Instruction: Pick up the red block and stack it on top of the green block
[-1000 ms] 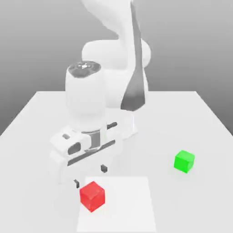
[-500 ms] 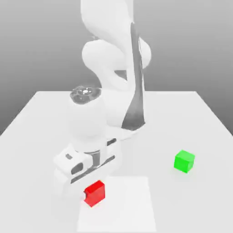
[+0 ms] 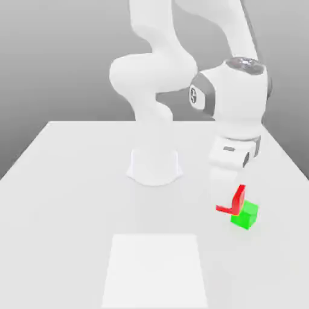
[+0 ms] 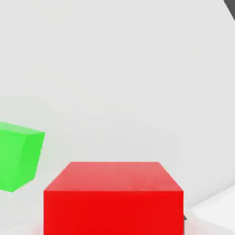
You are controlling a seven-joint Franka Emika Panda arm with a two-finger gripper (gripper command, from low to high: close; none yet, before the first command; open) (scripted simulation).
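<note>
Fingers (image 3: pixel 236 194) clamp red block (image 3: pixel 234 201) aloft, just beside green block (image 3: pixel 244 215) nr bench (image 3: pixel 72 181) right edge; hand angled downward.

My red block (image 3: pixel 235 201) and the green block (image 3: pixel 244 215) are plain and matte, my arm (image 3: pixel 158 78) white, the table (image 3: pixel 72 199) pale grey-white.
</note>
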